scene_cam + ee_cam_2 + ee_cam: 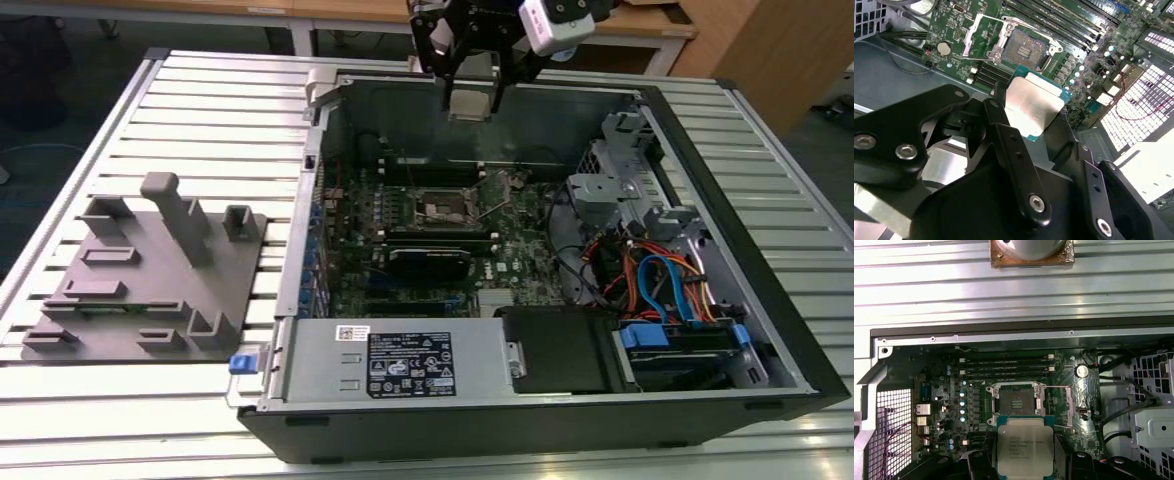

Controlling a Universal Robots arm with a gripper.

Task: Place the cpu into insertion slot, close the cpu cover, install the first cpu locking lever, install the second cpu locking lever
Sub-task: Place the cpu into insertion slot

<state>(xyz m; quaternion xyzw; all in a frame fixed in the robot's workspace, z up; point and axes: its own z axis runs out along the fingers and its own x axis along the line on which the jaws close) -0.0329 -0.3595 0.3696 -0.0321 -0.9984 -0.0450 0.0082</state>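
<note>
My gripper (474, 100) hangs above the motherboard in the open computer case, shut on the cpu (470, 103), a silver-faced square chip. In both wrist views the cpu (1031, 107) (1024, 450) sits between the black fingers (1004, 130), held by its edges. The insertion slot (438, 208) (1024, 47) (1015, 404) lies bare on the green motherboard, lower than the chip and apart from it. The cpu cover (978, 35) (1058, 405) is swung open to one side of the slot. I cannot tell the thin locking levers from the socket's frame.
Long memory slots (1004, 369) run beside the socket. A black card (427, 262), a power supply (400, 365), a drive cage (607, 190) and coloured cables (654, 280) crowd the case. A grey fixture plate (147, 270) lies on the slatted table at the exterior view's left.
</note>
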